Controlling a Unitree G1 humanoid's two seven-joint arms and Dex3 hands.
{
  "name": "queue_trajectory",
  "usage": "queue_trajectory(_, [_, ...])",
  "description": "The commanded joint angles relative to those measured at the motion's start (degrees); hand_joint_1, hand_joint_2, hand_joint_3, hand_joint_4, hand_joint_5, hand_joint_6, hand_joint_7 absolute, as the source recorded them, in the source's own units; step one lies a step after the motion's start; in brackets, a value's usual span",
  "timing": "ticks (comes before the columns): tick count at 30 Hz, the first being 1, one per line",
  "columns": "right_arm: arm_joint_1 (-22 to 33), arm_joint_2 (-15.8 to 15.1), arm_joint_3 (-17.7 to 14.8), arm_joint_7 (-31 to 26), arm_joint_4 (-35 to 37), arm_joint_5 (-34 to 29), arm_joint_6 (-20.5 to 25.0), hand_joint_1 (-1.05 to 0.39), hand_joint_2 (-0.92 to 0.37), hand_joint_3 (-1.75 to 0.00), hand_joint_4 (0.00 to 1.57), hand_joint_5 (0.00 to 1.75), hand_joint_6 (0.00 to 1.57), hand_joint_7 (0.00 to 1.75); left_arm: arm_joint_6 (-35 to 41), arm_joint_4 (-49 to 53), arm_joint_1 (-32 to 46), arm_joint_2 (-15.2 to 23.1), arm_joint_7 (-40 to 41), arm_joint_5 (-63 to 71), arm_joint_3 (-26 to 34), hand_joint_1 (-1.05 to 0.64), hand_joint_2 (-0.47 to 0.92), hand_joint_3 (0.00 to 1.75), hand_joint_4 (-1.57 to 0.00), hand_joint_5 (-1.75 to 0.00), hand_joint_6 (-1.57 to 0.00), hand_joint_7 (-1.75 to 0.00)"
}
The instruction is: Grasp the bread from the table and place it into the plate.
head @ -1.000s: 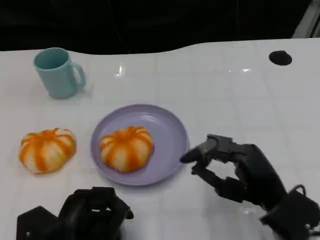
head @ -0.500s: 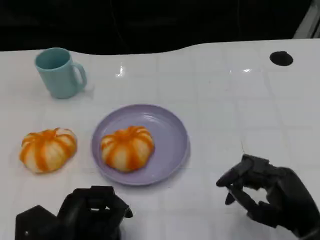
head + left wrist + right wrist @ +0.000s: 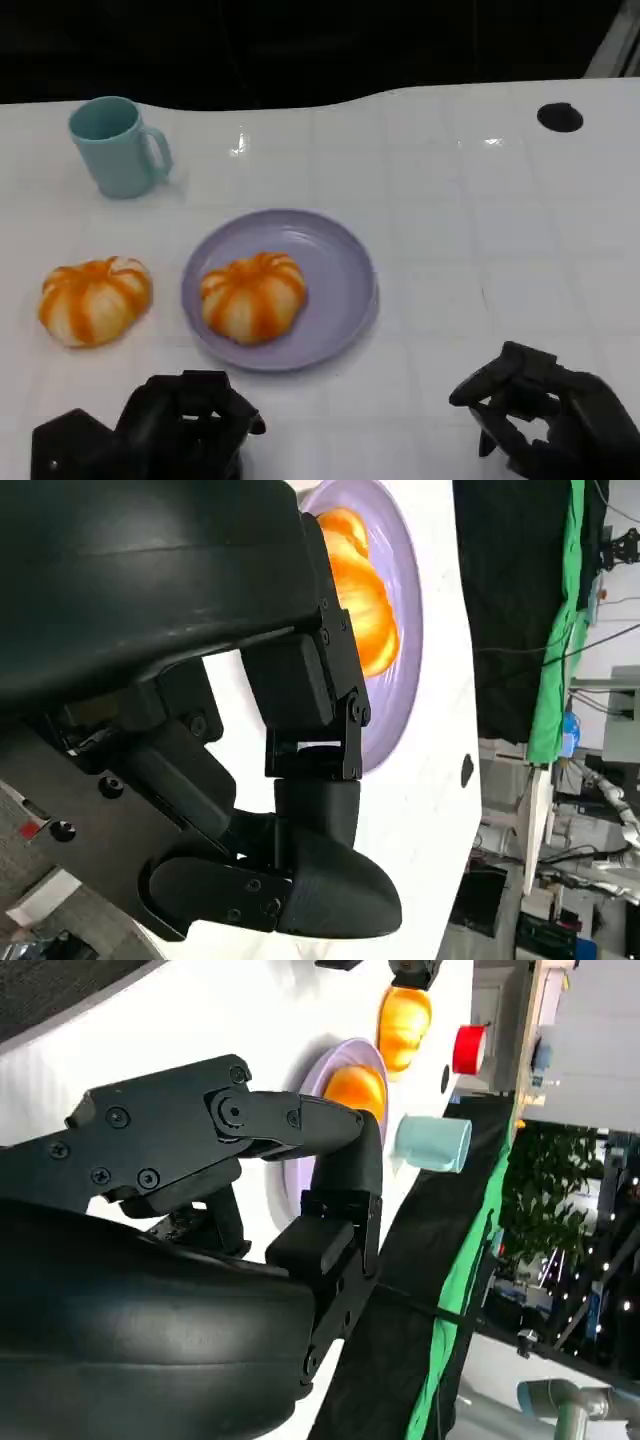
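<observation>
One bread on the plate, a second on the table

An orange-striped bread (image 3: 253,297) sits in the purple plate (image 3: 340,262); another bread (image 3: 94,299) lies left of it, below a teal mug (image 3: 117,146). Right hand (image 3: 545,420) and left hand (image 3: 180,425) hover near the table's (image 3: 480,220) front edge, fingers curled on nothing

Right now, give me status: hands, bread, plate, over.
Left hand curled, holding nothing; right hand holding nothing, near table edge. One bread on plate, second bread on table left of it. Mug well clear.
</observation>
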Motion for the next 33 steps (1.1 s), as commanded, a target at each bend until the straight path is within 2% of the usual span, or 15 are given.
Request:
queue_trajectory(1, [-0.23, 0.55, -0.73, -0.58, 1.30, 0.30, -0.31, -0.47, -0.91, -0.42, 0.73, 1.75, 0.69, 1.37, 0.08, -0.06, 0.30, 0.97, 0.04, -0.07, 0.69, -1.05, 0.59, 0.58, -1.57, -1.22, -1.45, -0.72])
queue_trajectory(19, [-2.58, 1.68, -0.77, -1.40, 7.47, -1.42, -5.24, -0.49, -0.92, -0.38, 0.74, 1.75, 0.73, 1.32, -0.34, 1.51, -0.17, 0.80, -0.84, -0.73, 1.29, -1.05, 0.58, 0.59, -1.57, -1.23, -1.45, -0.72])
queue_trajectory(23, [-2.28, 1.87, -0.60, -1.10, 6.71, -0.91, -4.24, -0.49, -0.92, -0.38, 0.74, 1.75, 0.73, 1.32, -0.83, 2.19, -0.42, 0.91, -1.17, -0.91, 1.53, -1.05, 0.57, 0.59, -1.57, -1.23, -1.45, -0.72])
queue_trajectory(33, [-3.00, 1.82, -0.75, -0.70, 8.48, -0.93, -5.60, -0.48, -0.92, -0.37, 0.74, 1.75, 0.72, 1.31, -0.35, 2.95, -1.14, 0.99, -0.97, -0.53, 2.01, -1.05, 0.57, 0.59, -1.57, -1.23, -1.46, -0.72])
